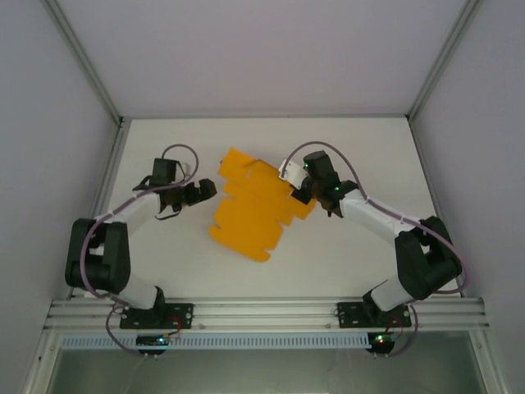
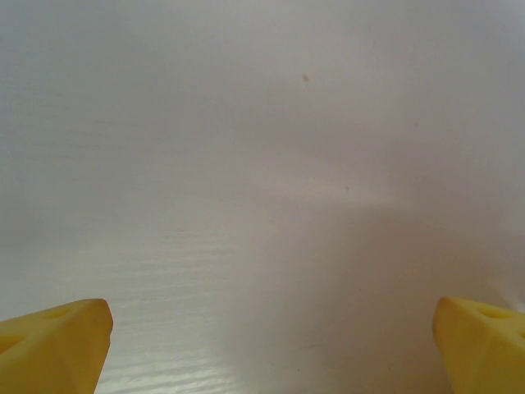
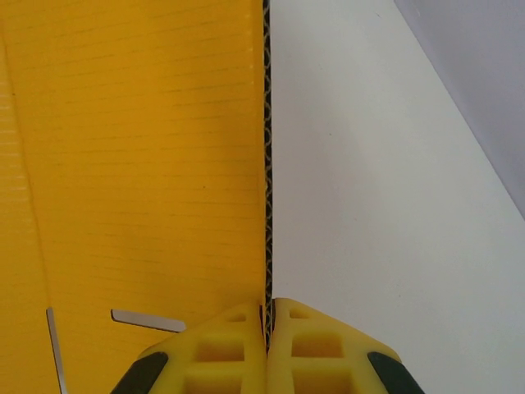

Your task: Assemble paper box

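While the left arm [image 1: 98, 254] sits folded along the desk's left edge, elbow back by the near-left corner and forearm reaching inward, the left gripper [image 1: 199, 191] points across at the card with its jaws spread wide. In the wrist view its 2 yellow fingertips [image 2: 57, 345] sit at the bottom corners with bare white desk [image 2: 262, 180] between them. A strip of desk separates it from the sheet.

Middle of the desk now: the paper box [image 1: 246, 215], a flat orange-yellow die-cut sheet, flaps and tabs out, lying askew to the desk's edges.

Over to the right: the right arm [image 1: 418, 258] bends up from the near-right corner and reaches inward to the sheet's right edge. There the right gripper [image 1: 299, 194] is clamped on the paper box, yellow pads [image 3: 230, 353] pressed tight on the card's corrugated edge, which runs straight away from them. 2 short slits [image 3: 146, 320] show in the panel just left of the pads. A grey wall [image 3: 492, 74] rises along the desk's edge beyond.
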You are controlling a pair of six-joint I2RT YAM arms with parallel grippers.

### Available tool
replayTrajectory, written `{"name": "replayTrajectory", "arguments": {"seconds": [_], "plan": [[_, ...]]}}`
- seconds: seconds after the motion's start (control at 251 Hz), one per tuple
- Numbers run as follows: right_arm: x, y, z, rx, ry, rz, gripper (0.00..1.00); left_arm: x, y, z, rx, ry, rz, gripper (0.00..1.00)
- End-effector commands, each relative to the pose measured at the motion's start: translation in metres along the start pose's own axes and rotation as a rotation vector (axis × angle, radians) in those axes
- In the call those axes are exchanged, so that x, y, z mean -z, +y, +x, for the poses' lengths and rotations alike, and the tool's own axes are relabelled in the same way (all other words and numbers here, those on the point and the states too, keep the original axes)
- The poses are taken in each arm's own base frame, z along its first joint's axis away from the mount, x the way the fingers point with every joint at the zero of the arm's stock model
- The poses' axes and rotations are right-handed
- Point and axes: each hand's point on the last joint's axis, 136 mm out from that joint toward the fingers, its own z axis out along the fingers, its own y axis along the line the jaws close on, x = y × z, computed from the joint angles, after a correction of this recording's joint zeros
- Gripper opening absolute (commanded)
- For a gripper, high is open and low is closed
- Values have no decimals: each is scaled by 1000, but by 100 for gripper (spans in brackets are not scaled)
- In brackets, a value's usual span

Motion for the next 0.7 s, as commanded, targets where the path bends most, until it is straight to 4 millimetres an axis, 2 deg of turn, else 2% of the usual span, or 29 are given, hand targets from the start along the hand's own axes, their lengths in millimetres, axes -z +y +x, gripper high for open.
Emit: {"name": "replayTrajectory", "arguments": {"seconds": [0.0,0.124,0.255,0.375,0.467,0.587,0.663,0.698], "plan": [[7,-2,-1,-57,-10,-9,0,-2,-42,-6,-125,-11,137,100],[6,-1,-3,-70,-18,-18,0,-9,-61,3,-147,23,223,100],[6,3,-5,-64,-27,-21,0,-16,-71,0,-180,25,221,99],[6,3,-9,-62,-45,-22,0,-23,-88,4,-216,58,287,100],[4,5,-11,-60,-62,-27,0,-32,-100,13,-231,104,374,93],[0,8,-10,-70,-69,-36,0,-46,-97,19,-209,144,374,82],[-3,10,-10,-72,-70,-41,0,-55,-96,23,-193,162,371,70],[-4,11,-10,-70,-72,-42,0,-58,-97,24,-189,169,374,67]]}}
